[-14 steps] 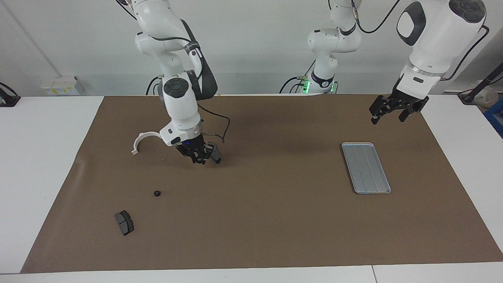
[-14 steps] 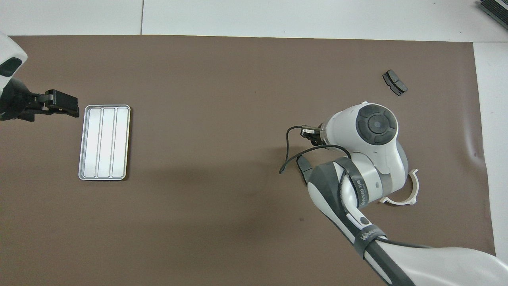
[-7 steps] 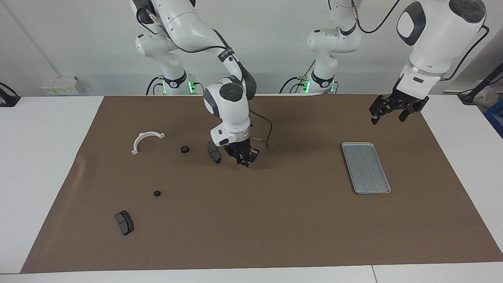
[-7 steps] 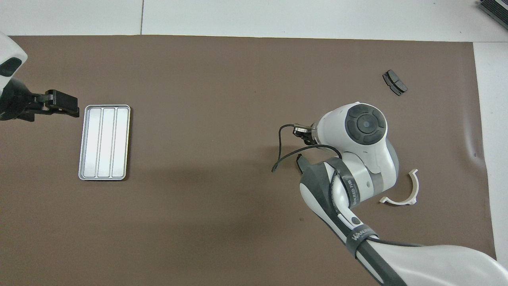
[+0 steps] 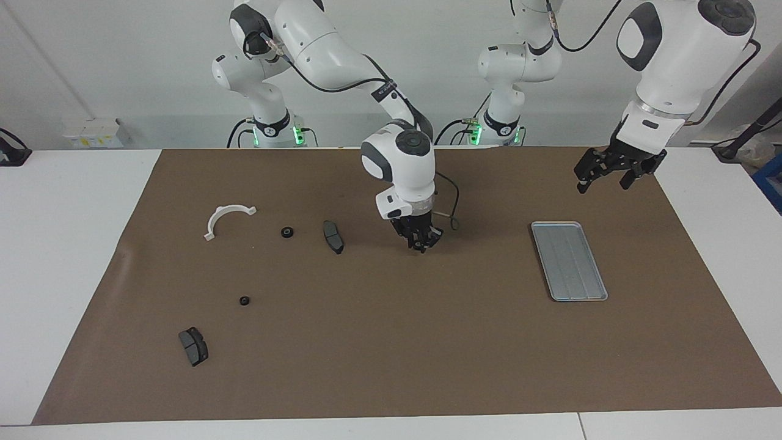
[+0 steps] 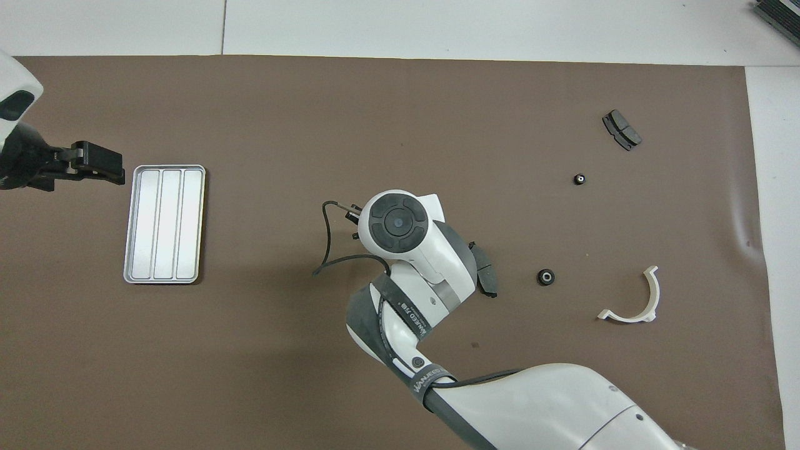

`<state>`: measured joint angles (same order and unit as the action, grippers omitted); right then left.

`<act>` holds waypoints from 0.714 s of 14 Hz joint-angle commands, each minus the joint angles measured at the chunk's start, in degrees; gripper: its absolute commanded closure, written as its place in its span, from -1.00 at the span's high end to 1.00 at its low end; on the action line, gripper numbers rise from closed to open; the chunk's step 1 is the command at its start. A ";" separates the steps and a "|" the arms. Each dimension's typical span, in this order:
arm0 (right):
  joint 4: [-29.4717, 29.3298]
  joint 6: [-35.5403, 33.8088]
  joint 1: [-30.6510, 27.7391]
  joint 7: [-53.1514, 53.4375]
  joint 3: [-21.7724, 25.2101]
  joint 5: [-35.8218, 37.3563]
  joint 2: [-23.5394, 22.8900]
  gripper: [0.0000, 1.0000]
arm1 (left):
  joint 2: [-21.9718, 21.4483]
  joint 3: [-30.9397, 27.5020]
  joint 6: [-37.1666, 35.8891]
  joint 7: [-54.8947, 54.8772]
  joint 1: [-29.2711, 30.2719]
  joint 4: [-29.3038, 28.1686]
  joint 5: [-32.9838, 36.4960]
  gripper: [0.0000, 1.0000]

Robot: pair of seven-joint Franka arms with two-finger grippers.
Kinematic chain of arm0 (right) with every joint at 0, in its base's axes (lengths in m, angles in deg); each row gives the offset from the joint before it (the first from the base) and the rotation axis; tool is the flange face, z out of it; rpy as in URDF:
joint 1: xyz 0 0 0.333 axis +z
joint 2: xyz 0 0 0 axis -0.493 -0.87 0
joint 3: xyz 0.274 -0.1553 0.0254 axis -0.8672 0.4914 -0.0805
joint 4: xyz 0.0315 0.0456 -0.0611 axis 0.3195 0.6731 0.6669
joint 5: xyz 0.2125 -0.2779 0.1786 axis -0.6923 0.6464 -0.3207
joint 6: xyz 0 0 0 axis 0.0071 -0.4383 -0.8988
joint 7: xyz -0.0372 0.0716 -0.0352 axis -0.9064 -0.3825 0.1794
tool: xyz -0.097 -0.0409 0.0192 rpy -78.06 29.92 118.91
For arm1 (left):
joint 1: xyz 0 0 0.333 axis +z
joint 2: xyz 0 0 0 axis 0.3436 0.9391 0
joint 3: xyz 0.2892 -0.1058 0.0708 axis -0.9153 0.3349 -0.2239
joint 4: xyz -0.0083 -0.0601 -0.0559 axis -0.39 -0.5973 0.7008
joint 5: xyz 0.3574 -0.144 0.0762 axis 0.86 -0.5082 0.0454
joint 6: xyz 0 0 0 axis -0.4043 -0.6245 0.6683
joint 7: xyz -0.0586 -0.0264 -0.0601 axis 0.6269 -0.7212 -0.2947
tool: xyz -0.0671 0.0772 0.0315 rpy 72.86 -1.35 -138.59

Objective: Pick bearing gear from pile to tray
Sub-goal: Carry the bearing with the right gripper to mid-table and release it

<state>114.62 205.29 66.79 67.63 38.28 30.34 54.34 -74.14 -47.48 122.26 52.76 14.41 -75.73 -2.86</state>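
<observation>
The tray (image 5: 568, 260) (image 6: 164, 223) lies flat and bare toward the left arm's end of the mat. The pile is scattered toward the right arm's end: two black rings (image 5: 287, 232) (image 5: 244, 300), two dark curved pads (image 5: 333, 236) (image 5: 193, 346) and a white half-ring bracket (image 5: 215, 219). My right gripper (image 5: 420, 244) hangs low over bare mat between the nearer pad and the tray, its fingertips drawn together. I cannot see whether a bearing gear sits between them. In the overhead view its wrist hides the fingers. My left gripper (image 5: 603, 185) (image 6: 115, 170) waits open above the mat, beside the tray.
A brown mat (image 5: 391, 366) covers most of the white table. In the overhead view the rings (image 6: 545, 277) (image 6: 579, 179), pads (image 6: 486, 278) (image 6: 621, 129) and bracket (image 6: 654, 292) lie apart from one another. A loose cable (image 5: 453, 214) loops from the right wrist.
My right arm has swung from over the pile toward the tray, uncovering a ring and a pad. Its fingers stayed together. The left arm has not moved.
</observation>
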 commanded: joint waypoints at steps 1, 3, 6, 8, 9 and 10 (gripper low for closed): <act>-1.02 -0.25 0.54 1.65 0.21 1.17 -0.86 -0.51 | -1.34 0.09 -0.59 -0.27 0.42 -1.12 -0.32 1.00; -1.11 -0.43 0.45 1.65 0.29 1.17 -0.86 0.61 | -1.34 0.09 -0.50 -0.27 0.42 -1.12 -0.32 1.00; -0.85 -1.48 -0.16 1.13 0.47 2.48 -0.69 0.81 | -1.34 0.09 -0.50 -0.27 0.42 -1.12 -0.32 1.00; 0.81 -3.50 -1.73 -0.79 0.65 3.45 1.76 0.81 | -1.34 0.09 -0.50 -0.27 0.42 -1.12 -0.41 1.00; 2.47 -3.94 -3.05 -3.07 0.65 3.45 3.51 0.81 | -1.34 0.09 -0.59 -0.27 0.42 -1.12 -0.32 1.00; 4.93 -3.86 -4.28 -5.27 0.65 3.45 5.79 0.81 | -1.34 0.09 -0.50 -0.27 0.42 -1.12 -0.32 1.00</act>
<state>114.91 202.29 65.43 66.10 39.57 32.91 55.14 -74.14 -47.48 122.26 52.76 14.41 -75.73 -2.86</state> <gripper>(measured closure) 0.093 0.000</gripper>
